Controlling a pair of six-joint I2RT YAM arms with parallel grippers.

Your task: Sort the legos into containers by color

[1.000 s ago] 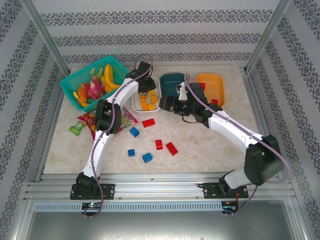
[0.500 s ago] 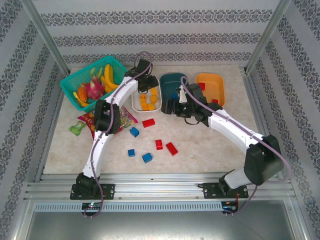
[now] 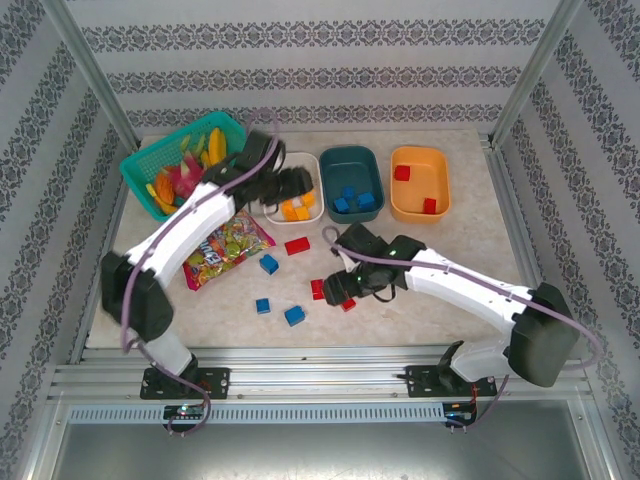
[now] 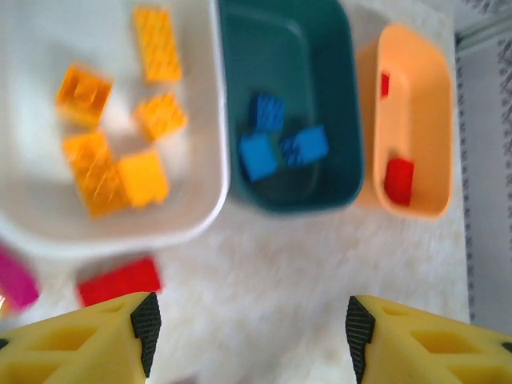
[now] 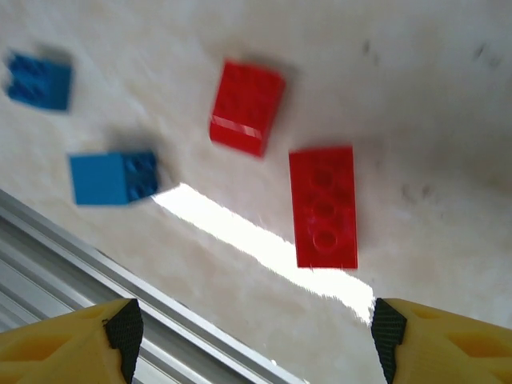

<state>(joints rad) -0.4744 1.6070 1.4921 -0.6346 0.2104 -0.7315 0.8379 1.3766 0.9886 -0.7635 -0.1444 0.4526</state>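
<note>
Yellow-fingered, the right claw and the left claw are both gaping wide, holding nothing.
The right claw is hovering over two red bricks on the table, with two blue bricks lying beside them. The left claw is hanging by the white tub of orange-yellow bricks; the teal tub is holding blue ones, the orange tub red ones.

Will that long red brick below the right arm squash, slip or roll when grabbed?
Probably stiff: the long red brick looks like hard moulded plastic. Flat and straight-sided, it should slide rather than roll when pushed. Its smooth faces might slip slightly.
</note>
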